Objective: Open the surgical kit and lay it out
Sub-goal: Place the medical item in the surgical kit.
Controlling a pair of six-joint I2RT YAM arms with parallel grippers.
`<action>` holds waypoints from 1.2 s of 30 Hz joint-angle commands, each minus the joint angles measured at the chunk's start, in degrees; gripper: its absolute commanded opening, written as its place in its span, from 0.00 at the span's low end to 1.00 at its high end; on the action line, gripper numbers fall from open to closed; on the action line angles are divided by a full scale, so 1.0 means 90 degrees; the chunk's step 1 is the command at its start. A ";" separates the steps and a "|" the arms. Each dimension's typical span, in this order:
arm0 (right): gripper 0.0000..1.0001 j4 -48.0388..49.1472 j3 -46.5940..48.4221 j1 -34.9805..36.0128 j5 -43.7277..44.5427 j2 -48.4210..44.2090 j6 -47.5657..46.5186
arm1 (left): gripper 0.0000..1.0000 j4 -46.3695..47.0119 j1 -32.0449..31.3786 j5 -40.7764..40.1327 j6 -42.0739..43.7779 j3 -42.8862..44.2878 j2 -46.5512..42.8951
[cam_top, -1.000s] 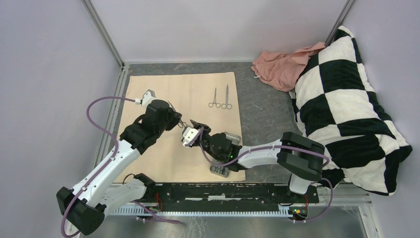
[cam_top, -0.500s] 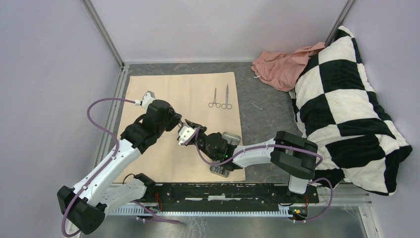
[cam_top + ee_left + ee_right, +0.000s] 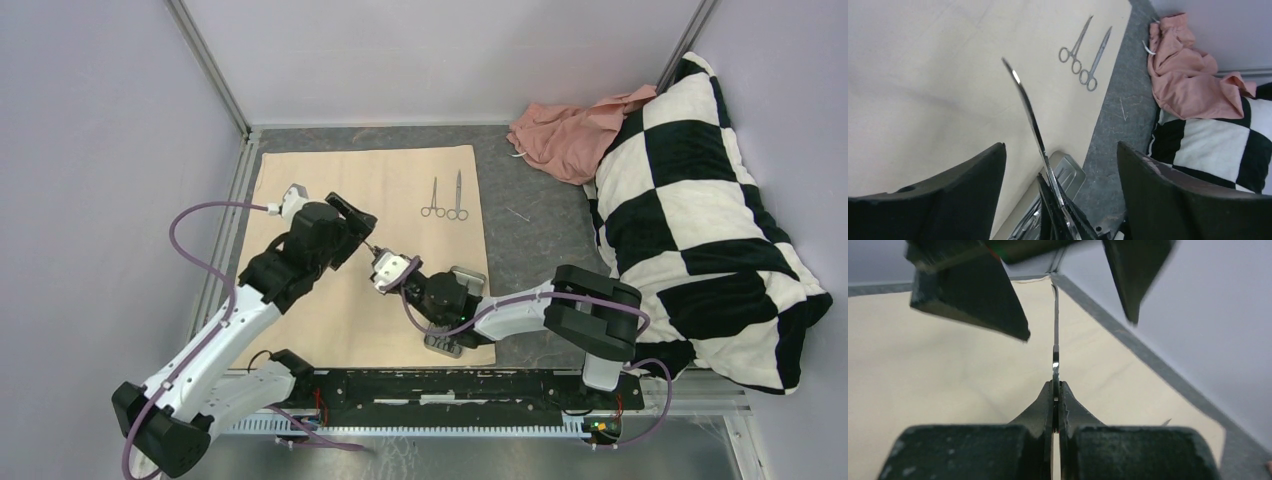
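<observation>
The surgical kit's beige cloth wrap lies spread flat on the table. Two scissor-handled instruments lie side by side near its far right edge. The small steel tray sits at the cloth's right edge, partly hidden by the right arm. My right gripper is shut on a slim silver instrument, which sticks up from between its tips. My left gripper is open, its fingers standing apart on either side of that instrument without touching it.
A crumpled pink cloth lies at the back right beside a black-and-white checked pillow. A metal frame post and rail run along the cloth's left side. Dark grey table shows right of the wrap.
My left gripper has opened and let go of the slim instrument. My right gripper has closed on it and now holds it alone.
</observation>
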 commanded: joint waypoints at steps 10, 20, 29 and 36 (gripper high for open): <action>0.00 0.2244 -0.1452 -0.1395 -0.2829 -0.1007 0.5029 | 0.97 0.2149 -0.0020 0.0799 0.0365 -0.1141 -0.1470; 0.00 0.2295 -0.1452 -0.1398 -0.2718 -0.0842 0.5010 | 0.59 0.3982 -0.0014 0.1359 -0.0495 -0.1813 -0.0927; 0.00 0.2150 -0.1435 -0.1401 -0.2524 -0.0831 0.5069 | 0.37 0.4348 -0.0021 0.1119 -0.0419 -0.2136 -0.1227; 0.00 0.2089 -0.1396 -0.1400 -0.2396 -0.0765 0.5126 | 0.50 0.4300 -0.0020 0.1330 -0.0575 -0.2147 -0.1133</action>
